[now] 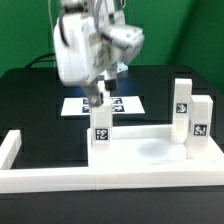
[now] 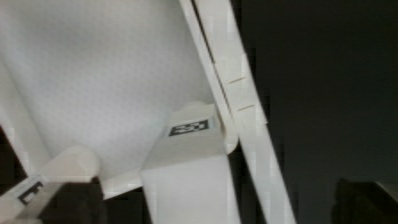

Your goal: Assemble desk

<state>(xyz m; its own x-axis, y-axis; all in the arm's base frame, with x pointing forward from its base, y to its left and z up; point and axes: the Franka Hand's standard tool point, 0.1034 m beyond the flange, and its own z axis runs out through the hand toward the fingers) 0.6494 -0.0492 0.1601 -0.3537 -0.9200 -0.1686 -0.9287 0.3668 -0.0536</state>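
Desk tabletop [image 1: 150, 150] is seen lying upside down on the black table [image 1: 30, 100], just behind the long white border bar [image 1: 110, 182], with four short tagged legs standing up from it: two [image 1: 101, 122] toward the exterior view's left and two [image 1: 182, 108] [image 1: 201, 120] at its right. The gripper [image 1: 98, 100] is positioned directly over the left legs, with the marker board [image 1: 128, 103] behind it; its fingers are apart. In the wrist view a broad white surface of the tabletop [image 2: 107, 90] and a small tag [image 2: 189, 127] are shown close up.
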